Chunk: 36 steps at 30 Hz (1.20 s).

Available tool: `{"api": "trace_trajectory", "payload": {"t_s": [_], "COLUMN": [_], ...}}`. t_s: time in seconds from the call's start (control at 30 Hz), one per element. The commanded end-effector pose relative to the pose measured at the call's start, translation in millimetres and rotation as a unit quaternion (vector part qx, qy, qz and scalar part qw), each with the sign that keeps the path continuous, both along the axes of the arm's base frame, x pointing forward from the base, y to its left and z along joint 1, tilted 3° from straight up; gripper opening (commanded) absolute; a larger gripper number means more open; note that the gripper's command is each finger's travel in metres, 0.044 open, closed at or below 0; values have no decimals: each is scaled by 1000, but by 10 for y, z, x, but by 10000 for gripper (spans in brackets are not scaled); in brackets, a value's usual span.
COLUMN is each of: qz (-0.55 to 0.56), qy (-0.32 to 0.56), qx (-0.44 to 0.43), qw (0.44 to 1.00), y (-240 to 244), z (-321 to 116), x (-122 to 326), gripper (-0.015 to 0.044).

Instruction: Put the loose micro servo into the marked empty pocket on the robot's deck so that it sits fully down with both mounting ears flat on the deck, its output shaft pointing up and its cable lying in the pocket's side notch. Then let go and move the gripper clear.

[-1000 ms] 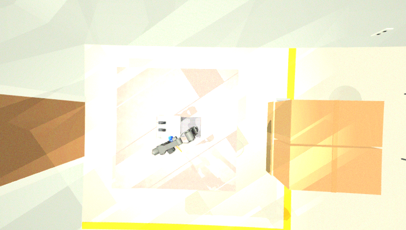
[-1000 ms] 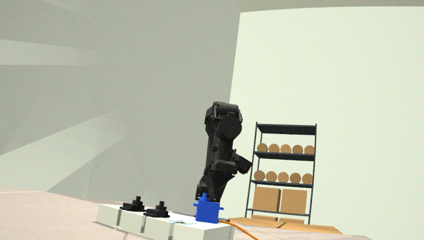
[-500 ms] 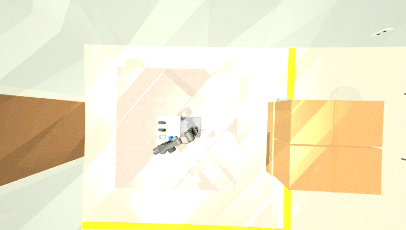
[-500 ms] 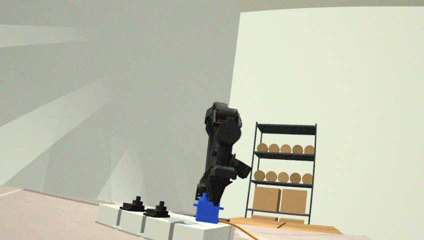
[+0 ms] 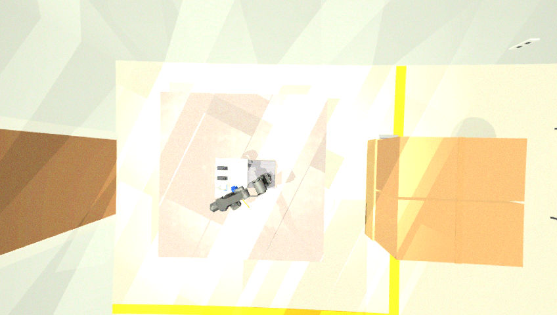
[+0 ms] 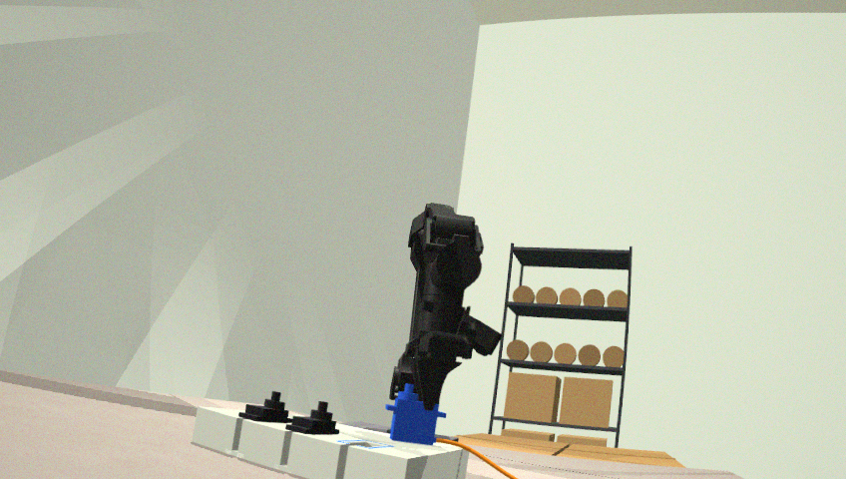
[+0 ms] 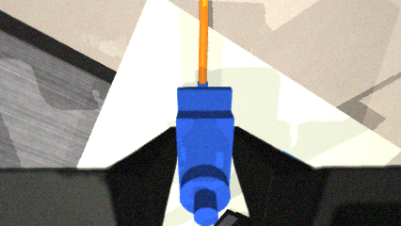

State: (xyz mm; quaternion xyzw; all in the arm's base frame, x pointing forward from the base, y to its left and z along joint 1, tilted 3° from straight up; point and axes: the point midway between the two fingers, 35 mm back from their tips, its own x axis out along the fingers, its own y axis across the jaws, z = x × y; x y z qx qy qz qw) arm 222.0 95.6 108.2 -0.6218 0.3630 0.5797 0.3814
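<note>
The blue micro servo (image 5: 234, 188) (image 6: 413, 421) (image 7: 204, 151) stands upright on the white deck (image 5: 237, 169) (image 6: 379, 465) (image 7: 122, 122), its output shaft pointing up. Its orange cable (image 5: 245, 203) (image 6: 481, 455) (image 7: 203, 47) runs off past the deck's edge. My gripper (image 6: 418, 404) (image 7: 204, 134) is shut on the servo, with one black finger against each side of its body. The blue-outlined pocket (image 5: 226, 188) lies beside the servo, between it and the black servos. In the wrist view the right finger hides nearly all of the pocket's outline.
Two black servos (image 5: 222, 167) (image 5: 222, 178) (image 6: 265, 410) (image 6: 314, 422) sit in the deck beyond the pocket; part of one (image 7: 232, 218) shows under the gripper. A grey plate (image 5: 263, 165) (image 7: 47, 94) adjoins the deck. Cardboard boxes (image 5: 461, 167) and a shelf rack (image 6: 567, 311) stand far off.
</note>
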Motion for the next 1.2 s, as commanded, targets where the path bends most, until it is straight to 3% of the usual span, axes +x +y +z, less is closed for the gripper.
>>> {"api": "trace_trajectory", "payload": {"t_s": [0.0,0.57,1.17], "qz": [1,1,1], "qy": [-6,-5,-7], "qx": [4,4,4], "qw": [1000,1000,1000], "y": [9,-24,37], "z": [179,257,286], "x": [-7,-114,208], "gripper": [0,0,0]}}
